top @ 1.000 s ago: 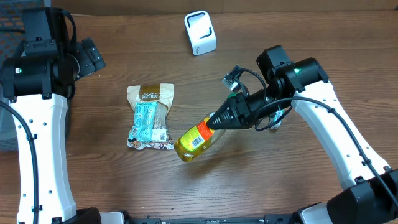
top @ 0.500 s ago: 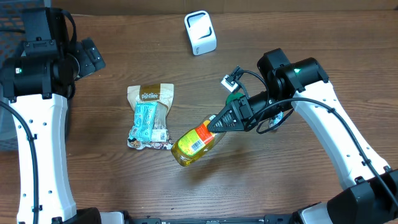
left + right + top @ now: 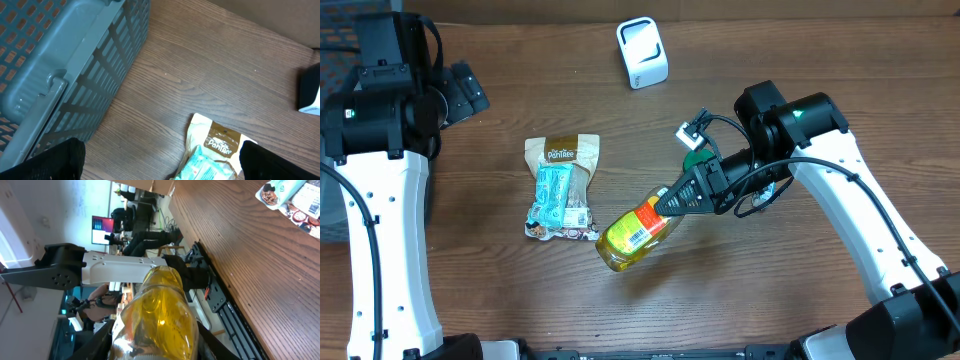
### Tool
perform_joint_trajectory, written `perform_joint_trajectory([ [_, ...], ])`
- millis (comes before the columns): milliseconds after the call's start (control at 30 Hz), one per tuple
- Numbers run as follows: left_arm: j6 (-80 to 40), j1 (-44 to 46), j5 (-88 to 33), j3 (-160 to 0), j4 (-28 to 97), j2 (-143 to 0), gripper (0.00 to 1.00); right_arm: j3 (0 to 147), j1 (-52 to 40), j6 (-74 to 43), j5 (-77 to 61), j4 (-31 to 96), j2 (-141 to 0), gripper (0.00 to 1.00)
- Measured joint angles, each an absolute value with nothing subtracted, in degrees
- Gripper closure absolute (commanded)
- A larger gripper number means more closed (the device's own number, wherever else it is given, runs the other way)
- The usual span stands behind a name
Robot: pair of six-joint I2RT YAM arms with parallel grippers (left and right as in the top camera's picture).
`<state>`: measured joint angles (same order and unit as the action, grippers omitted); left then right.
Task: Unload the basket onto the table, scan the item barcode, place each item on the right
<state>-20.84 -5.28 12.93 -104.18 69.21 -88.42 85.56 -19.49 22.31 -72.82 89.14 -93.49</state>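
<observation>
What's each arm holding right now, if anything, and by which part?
The right gripper grips the yellow bottle by its narrow top end. The left gripper is open and holds nothing.

A shared lab-office: a lit monitor [image 3: 102, 224] and seated people [image 3: 145, 230] beyond the wooden table [image 3: 260, 270].

Overhead straight down; oblique wrist views, snack pouch [image 3: 562, 188] in all
</observation>
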Motion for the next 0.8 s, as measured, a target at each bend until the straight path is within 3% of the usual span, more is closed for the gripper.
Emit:
perform_joint_trajectory([
  [800,-20.8,-5.3,12.9,-104.2,69.2,-88.4,0.00,85.6,-19.5,22.5,-75.6,89.3,-93.5,0.61],
])
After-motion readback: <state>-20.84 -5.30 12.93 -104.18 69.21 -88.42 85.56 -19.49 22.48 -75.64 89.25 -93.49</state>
